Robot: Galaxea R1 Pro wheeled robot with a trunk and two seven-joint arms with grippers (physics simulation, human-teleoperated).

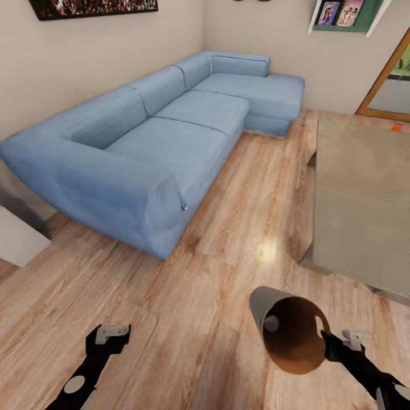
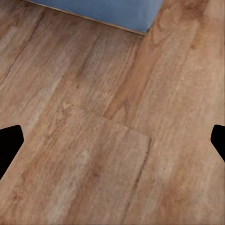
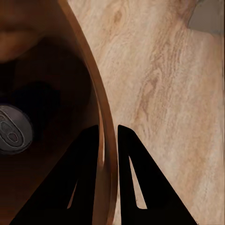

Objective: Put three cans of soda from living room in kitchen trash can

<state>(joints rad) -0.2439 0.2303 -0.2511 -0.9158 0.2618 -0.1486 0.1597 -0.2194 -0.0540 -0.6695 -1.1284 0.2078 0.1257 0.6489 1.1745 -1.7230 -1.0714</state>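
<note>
Right now I am in the living room, carrying the tash can [image 1: 293,333] with my right gripper [image 3: 108,133], whose two fingers are pinched together on its rim, one inside the brown wall and one outside. My left gripper [image 1: 108,335] hangs over bare floor [image 1: 188,319] with its fingers spread apart and nothing between them. Inside the tash can, one can of soda [image 3: 13,129] already lies with its silvery top toward me; whether more are in there I cannot tell. I judge the step in hand to be gathering the remaining cans into the carried bin. Beyond the tash can, a small orange object [image 1: 397,127] sits at the far edge of the grey bench [image 1: 364,199]; it may be a can, too small to be sure. Next I likely have to roll toward that end. The bench itself lies ahead of the tash can, and the blue sofa [image 1: 171,136] narrows the passage beside it, so I must steer between them keeping the bin level.
</note>
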